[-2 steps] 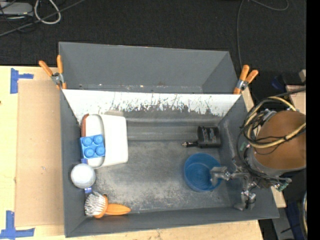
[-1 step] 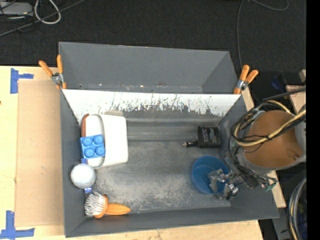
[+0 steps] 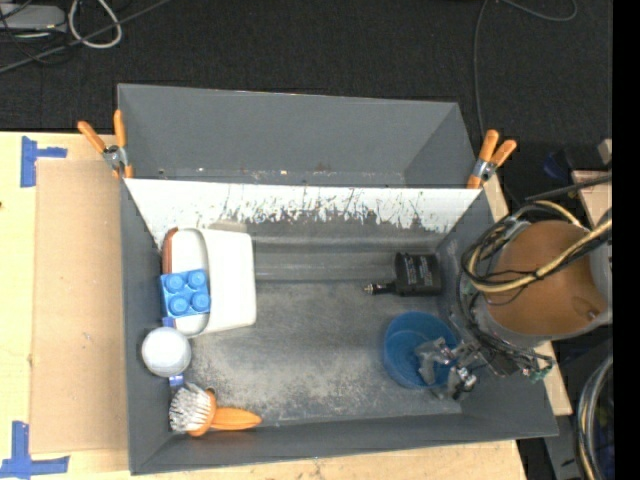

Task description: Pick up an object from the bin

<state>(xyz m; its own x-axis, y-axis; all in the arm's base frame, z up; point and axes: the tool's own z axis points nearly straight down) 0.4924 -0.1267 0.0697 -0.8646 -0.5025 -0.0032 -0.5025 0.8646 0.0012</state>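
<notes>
My gripper (image 3: 447, 364) is low in the bin's right front part, right at the near right edge of a round blue dish (image 3: 409, 346). Its metal fingers overlap the dish's rim, but whether they grip it is not visible. A small black device (image 3: 415, 272) with a short stub lies just behind the dish, near the right wall.
Along the left wall sit a white box (image 3: 228, 278), an orange-brown block (image 3: 169, 251) and a blue studded brick (image 3: 185, 294). In front of them lie a white ball (image 3: 165, 351) and an orange-handled brush (image 3: 212, 414). The arm with its cables comes in over the right rim.
</notes>
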